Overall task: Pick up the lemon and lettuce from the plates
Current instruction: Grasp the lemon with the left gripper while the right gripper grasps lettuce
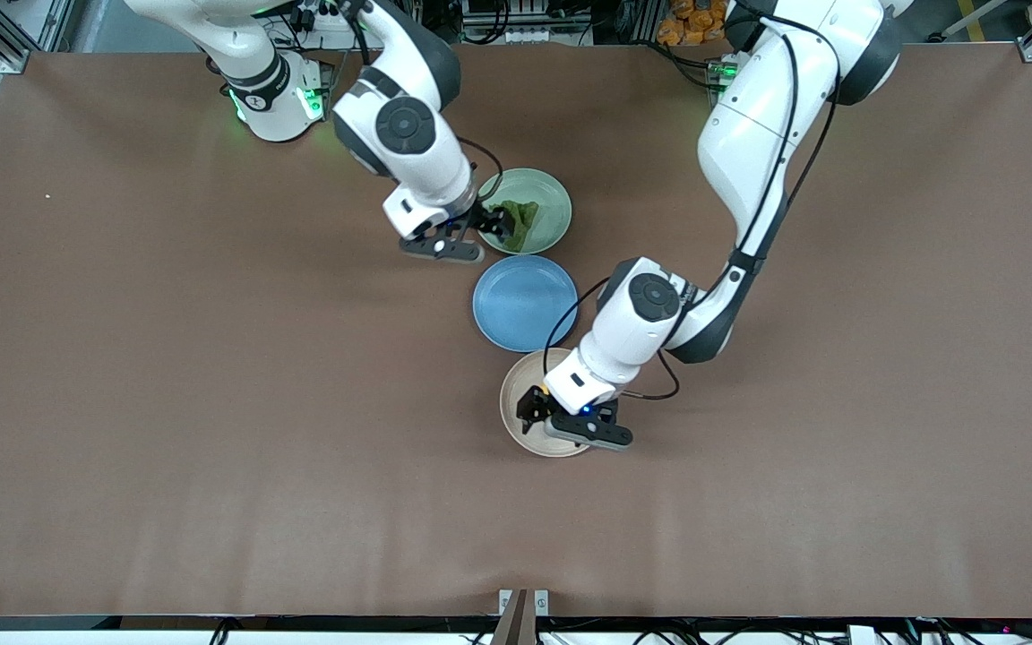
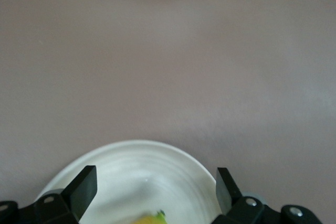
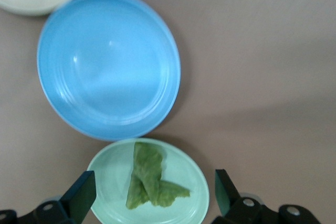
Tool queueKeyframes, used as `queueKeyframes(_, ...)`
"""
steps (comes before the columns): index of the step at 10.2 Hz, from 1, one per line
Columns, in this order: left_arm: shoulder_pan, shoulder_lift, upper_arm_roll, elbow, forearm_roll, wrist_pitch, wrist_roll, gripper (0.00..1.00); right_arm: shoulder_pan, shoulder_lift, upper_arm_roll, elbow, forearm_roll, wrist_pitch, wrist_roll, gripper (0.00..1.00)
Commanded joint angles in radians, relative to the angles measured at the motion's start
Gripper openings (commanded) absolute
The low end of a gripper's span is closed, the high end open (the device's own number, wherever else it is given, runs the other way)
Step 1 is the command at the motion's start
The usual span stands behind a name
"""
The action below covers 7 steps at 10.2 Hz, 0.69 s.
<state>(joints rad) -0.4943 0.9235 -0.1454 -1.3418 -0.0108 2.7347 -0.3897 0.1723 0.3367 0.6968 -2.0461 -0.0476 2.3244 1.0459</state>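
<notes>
Front view: blue plate (image 1: pixel 525 303) taken as the landmark on the worktop (image 1: pixel 167 403). The green plate (image 1: pixel 529 210) lies just beside it, farther from the camera; the beige plate (image 1: pixel 525 421) just beside it, nearer the camera. The lettuce (image 1: pixel 519 222) sits in the green plate. Right tool (image 1: pixel 480 228) hangs well above that plate's rim, on the right arm's side. Left tool (image 1: pixel 538 408) is over the beige plate and hides what lies in it.

Left wrist view: left tool (image 2: pixel 155 182) spread wide, holding nothing — both fingers (image 2: pixel 84 184) straddle the beige plate (image 2: pixel 126 166). A sliver of the lemon (image 2: pixel 149 217) shows between them, in the plate.

Right wrist view: right tool (image 3: pixel 155 190) spread wide, empty, over the green plate (image 3: pixel 113 174). The lettuce (image 3: pixel 149 179) lies as a folded, wrinkled leaf in the plate, short of the blue plate (image 3: pixel 107 66).

Handling, as judgement: lemon probably firm, smooth and rounded — likely to roll or squirt out, so close across its short middle. Lettuce likely light, limp, easily torn; pinch the thick folded middle, gently.
</notes>
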Motion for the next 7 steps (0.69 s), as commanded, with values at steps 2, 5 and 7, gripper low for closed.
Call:
queueKeyframes(2, -0.044, -0.018, 0.046, -0.031, 0.084, -0.136, -0.008, 1.00, 0.082, 0.103, 0.015, -0.006, -0.203, 0.023, 0.184, 1.00)
queueKeyframes(5, -0.050, -0.020, 0.046, -0.048, 0.098, -0.153, -0.020, 1.00, 0.134, 0.202, 0.015, 0.020, -0.351, 0.053, 0.353, 1.00)
queueKeyframes(7, -0.056, -0.022, 0.046, -0.048, 0.098, -0.183, -0.035, 1.00, 0.159, 0.246, 0.015, 0.049, -0.394, 0.055, 0.402, 1.00)
